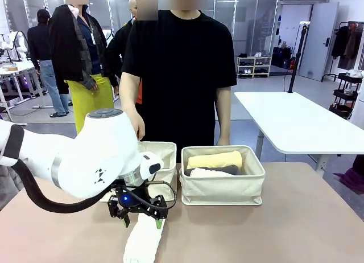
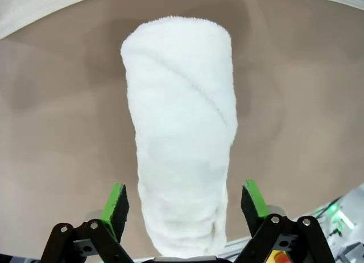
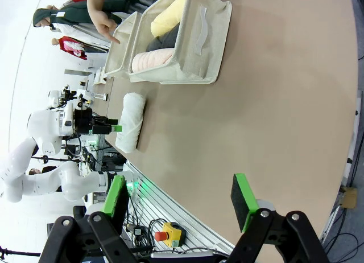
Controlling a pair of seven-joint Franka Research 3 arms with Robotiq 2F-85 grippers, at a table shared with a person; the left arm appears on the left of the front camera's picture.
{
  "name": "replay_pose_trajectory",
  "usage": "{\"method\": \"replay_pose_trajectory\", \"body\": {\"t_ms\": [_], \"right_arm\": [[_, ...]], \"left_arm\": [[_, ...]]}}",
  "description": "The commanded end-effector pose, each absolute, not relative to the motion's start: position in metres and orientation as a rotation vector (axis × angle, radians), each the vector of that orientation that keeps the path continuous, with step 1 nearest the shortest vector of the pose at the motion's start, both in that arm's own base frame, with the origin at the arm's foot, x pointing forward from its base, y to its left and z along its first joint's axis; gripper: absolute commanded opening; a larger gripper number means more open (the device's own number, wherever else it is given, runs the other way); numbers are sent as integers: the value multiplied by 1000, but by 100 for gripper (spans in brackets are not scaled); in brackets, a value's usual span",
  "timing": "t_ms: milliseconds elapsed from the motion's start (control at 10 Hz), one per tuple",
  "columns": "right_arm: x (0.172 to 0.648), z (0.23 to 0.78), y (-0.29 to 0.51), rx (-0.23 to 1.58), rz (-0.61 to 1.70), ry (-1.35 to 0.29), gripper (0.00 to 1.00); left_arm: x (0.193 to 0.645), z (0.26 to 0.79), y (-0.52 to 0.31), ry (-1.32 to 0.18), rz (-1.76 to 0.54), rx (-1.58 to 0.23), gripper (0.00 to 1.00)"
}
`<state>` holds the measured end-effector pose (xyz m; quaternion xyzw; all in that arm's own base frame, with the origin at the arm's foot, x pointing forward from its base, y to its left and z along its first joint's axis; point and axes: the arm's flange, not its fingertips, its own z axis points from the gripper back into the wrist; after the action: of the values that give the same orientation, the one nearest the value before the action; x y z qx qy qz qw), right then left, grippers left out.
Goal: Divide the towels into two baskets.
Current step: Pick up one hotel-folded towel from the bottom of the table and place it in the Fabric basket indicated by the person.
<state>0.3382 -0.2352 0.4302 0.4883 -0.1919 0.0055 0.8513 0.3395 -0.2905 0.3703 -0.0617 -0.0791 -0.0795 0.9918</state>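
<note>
Hovering my left gripper [image 2: 183,209] over the white terry cloth towel roll [image 2: 181,138], pads spread wide either side of it, not pinching yet. The roll lies on the brown desk [image 1: 273,229] near its near edge, left of middle, long axis running near-to-far, far end aimed at the baskets. So I reckon this is the pick step: next I'd drop down, squeeze, then lift it over. My right gripper [image 3: 179,201] hangs apart over bare desk, holding nothing. Further back, the right-hand cream canvas basket [image 1: 223,190] already has the pale yellow roll [image 1: 215,159] plus others; the left-hand cream canvas basket [image 1: 165,160] sits beside it, so the white one probably goes there.
</note>
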Motion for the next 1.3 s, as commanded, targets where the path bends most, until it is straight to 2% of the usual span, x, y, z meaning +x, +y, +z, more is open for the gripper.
{"method": "replay_pose_trajectory", "body": {"t_ms": [0,500,600,700,800,900,1000,1100,1200], "right_arm": [[335,434,-233,1038,-10,-394,92],[335,434,-233,1038,-10,-394,92],[335,434,-233,1038,-10,-394,92],[335,434,-233,1038,-10,-394,92],[335,434,-233,1038,-10,-394,92],[335,434,-233,1038,-10,-394,92],[335,434,-233,1038,-10,-394,92],[335,434,-233,1038,-10,-394,92],[335,434,-233,1038,-10,-394,92]], "left_arm": [[343,351,-296,-217,-131,-85,100],[350,326,-299,-228,-160,-87,100],[350,325,-299,-228,-161,-88,93],[349,324,-300,-226,-163,-83,80],[349,324,-301,-227,-164,-81,73],[349,326,-302,-230,-167,-79,60],[349,327,-304,-225,-178,-74,53],[348,328,-304,-225,-181,-73,40],[347,331,-305,-231,-185,-71,33]]}}
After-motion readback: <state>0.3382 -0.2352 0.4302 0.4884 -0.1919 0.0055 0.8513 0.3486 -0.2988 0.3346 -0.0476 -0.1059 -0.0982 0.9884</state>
